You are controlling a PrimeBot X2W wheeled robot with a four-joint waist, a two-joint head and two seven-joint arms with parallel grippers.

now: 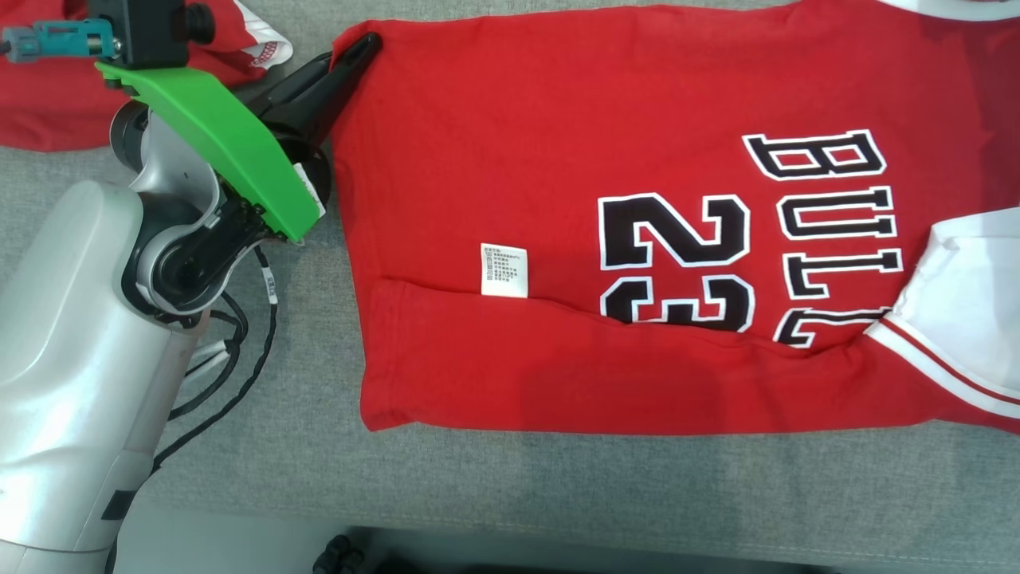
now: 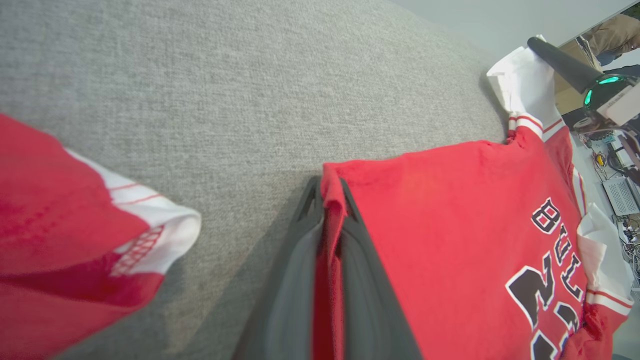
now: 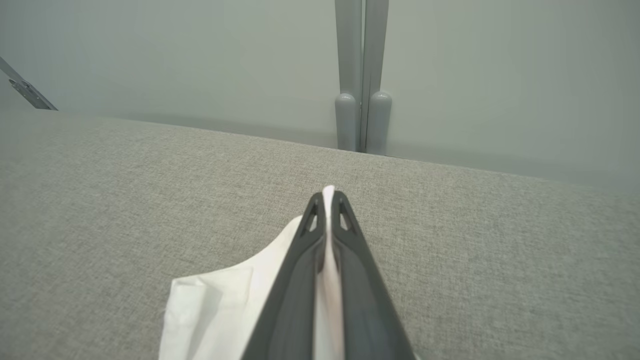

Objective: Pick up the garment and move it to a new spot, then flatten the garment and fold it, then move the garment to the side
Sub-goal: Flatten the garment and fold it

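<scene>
My left gripper is clamped on the far-left corner of the garment, with a ridge of red hem pinched flat between my fingers. My right gripper is shut just as tightly on the white sleeve at the far-right end. The garment lies spread along the grey cushion, print up. Its near long edge is already turned over, so the care label shows. A second red garment sits well apart at the far left.

As I judge it, the step in hand is the next fold: carrying the far edge over toward the near one. To do it well, I want both ends to rise together and by the same amount. That way the edge between them is taut and straight rather than sagging in the middle. I should lift only enough for the cloth to clear itself, then sweep toward the near side on parallel paths, since any drift left or right would skew the crease. The left pinch holds little cloth, so a jerk could pull the corner free; a slow, even pull suits it. I should lay the edge down level with the near fold before letting go, and mind that the sleeve does not bunch beneath.
</scene>
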